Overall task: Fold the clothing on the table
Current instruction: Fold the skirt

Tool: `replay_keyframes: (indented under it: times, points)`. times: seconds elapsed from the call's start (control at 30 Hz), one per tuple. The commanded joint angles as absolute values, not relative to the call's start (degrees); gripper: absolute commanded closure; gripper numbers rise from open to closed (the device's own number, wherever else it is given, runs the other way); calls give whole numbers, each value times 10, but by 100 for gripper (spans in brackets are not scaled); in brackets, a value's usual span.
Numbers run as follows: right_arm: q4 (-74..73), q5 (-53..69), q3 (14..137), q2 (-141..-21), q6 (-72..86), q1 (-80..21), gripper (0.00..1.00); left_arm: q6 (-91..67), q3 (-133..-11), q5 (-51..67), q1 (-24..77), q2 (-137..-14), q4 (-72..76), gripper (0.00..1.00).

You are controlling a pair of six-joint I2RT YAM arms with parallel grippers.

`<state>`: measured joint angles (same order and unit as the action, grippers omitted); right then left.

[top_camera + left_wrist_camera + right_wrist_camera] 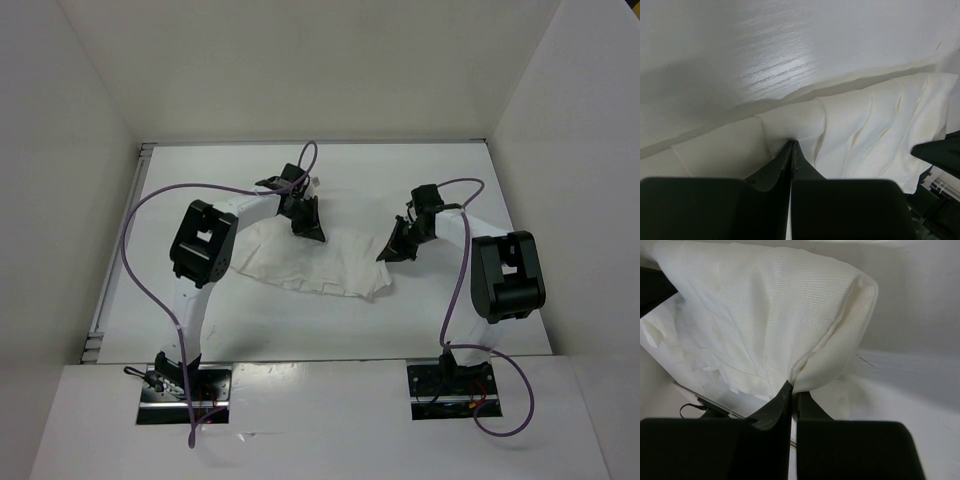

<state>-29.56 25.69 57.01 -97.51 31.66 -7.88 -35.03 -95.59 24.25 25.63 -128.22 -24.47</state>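
Left tool [310,232] and right tool [388,255] are both clamping tight, pinching the far edge of the clothing [305,268], whose long axis is running crosswise between them while its pleated body is lying on the counter [300,330] just nearward of both tips.

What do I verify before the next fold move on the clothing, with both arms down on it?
1. Left gripper shut on the clothing: ok, the far edge is pinched at the fingertips.
2. Right gripper shut on the clothing: ok, a corner fold is pinched and the fabric drapes from it.
3. Number of layers in each pinch: cannot tell.
4. Fabric smooth between the two grips: not ok, it is creased and bunched.
5. Bare table on the near side to fold onto: ok.
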Motion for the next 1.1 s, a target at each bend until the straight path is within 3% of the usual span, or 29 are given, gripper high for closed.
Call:
replay_keyframes:
  times: [0.0,0.3,0.7,0.83,0.87,0.97,1.07]
  points:
    - [-318,260,613,-938,309,-86,100,-362,-959,204,268,-1299,-233,100]
    - [-371,286,736,-868,296,-152,100,-362,-937,184,286,-1310,-228,100]
    - [-356,308,752,-891,302,-258,100,-367,-954,209,297,-1283,-234,100]
    - [-361,294,752,-891,302,-258,100,-356,-942,204,277,-1216,-254,84]
    - [-367,288,752,-891,302,-258,100,-356,-942,204,262,-1190,-260,70]
    - [-373,278,758,-896,297,-258,100,-334,-931,204,224,-1139,-284,62]
    - [-373,272,758,-896,297,-258,100,-321,-898,166,182,-1084,-290,61]
